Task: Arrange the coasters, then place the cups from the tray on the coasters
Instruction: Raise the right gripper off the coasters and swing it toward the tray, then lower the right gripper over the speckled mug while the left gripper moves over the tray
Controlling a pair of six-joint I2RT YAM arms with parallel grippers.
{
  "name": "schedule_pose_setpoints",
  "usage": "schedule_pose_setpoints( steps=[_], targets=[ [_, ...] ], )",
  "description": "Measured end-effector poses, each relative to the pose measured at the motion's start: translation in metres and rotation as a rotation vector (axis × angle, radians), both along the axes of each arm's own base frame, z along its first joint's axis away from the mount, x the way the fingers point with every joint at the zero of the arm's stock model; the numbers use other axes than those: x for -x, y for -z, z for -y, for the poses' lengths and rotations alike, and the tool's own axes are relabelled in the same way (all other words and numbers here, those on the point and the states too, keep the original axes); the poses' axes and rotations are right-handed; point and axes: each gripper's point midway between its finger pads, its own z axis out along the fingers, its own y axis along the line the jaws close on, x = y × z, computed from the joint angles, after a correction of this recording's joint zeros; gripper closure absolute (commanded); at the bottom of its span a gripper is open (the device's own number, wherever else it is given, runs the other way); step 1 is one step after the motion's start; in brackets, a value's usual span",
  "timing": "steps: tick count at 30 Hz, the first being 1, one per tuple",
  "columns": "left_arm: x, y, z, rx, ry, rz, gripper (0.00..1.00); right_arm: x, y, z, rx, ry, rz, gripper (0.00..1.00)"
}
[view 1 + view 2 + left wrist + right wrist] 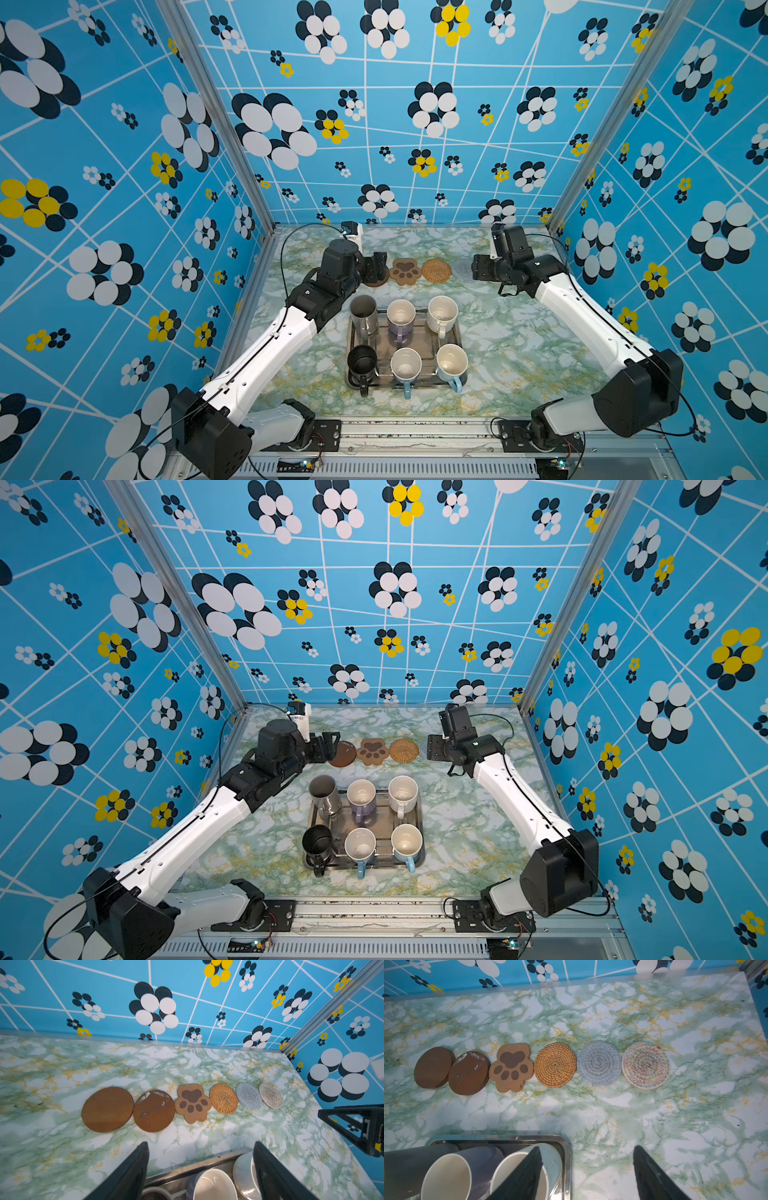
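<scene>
Six coasters lie in a row along the back of the table: two brown discs touching each other, a paw-print shape, a rattan one, and two pale ones. The tray holds six cups: steel, lavender, cream, black and two light blue mugs. My left gripper hovers open and empty over the row's left end, hiding the leftmost disc in both top views. At the right end my right gripper is open and empty.
The marbled tabletop is walled by blue flowered panels at the back and both sides. Both arms stretch from the front rail past the tray's sides. Bare table lies between the tray and the coaster row.
</scene>
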Motion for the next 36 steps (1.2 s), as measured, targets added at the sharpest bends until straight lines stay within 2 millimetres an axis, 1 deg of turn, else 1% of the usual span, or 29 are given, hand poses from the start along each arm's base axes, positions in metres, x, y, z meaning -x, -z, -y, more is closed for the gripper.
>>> schedule_pose_setpoints(
  steps=[3,6,10,14,17,21,25,28,32,36],
  targets=[
    [0.01,0.016,0.01,-0.029,0.017,-0.014,0.16,0.007,-0.001,-0.012,-0.006,-0.032,0.014,0.27],
    [0.019,0.021,0.013,-0.051,0.017,-0.002,0.15,0.015,-0.002,-0.023,-0.012,-0.067,0.028,0.27],
    [0.027,0.022,0.005,-0.067,-0.001,0.032,0.12,0.033,-0.002,-0.032,-0.016,-0.106,0.033,0.27],
    [0.031,0.023,-0.007,-0.09,-0.032,0.059,0.09,0.046,-0.003,-0.038,-0.017,-0.133,0.022,0.27],
    [0.031,0.022,-0.012,-0.107,-0.051,0.077,0.09,0.057,-0.002,-0.05,-0.021,-0.17,0.009,0.28],
    [0.03,0.024,-0.017,-0.125,-0.07,0.094,0.08,0.075,0.011,-0.069,-0.026,-0.223,-0.033,0.28],
    [0.029,0.027,-0.019,-0.14,-0.077,0.098,0.08,0.096,0.032,-0.079,-0.021,-0.247,-0.102,0.29],
    [0.028,0.028,-0.02,-0.146,-0.079,0.105,0.07,0.108,0.041,-0.085,-0.021,-0.256,-0.138,0.31],
    [0.028,0.028,-0.02,-0.153,-0.08,0.111,0.05,0.118,0.044,-0.094,-0.04,-0.259,-0.156,0.32],
    [0.028,0.028,-0.02,-0.154,-0.08,0.112,0.04,0.127,0.059,-0.096,-0.042,-0.244,-0.199,0.33]
  ],
)
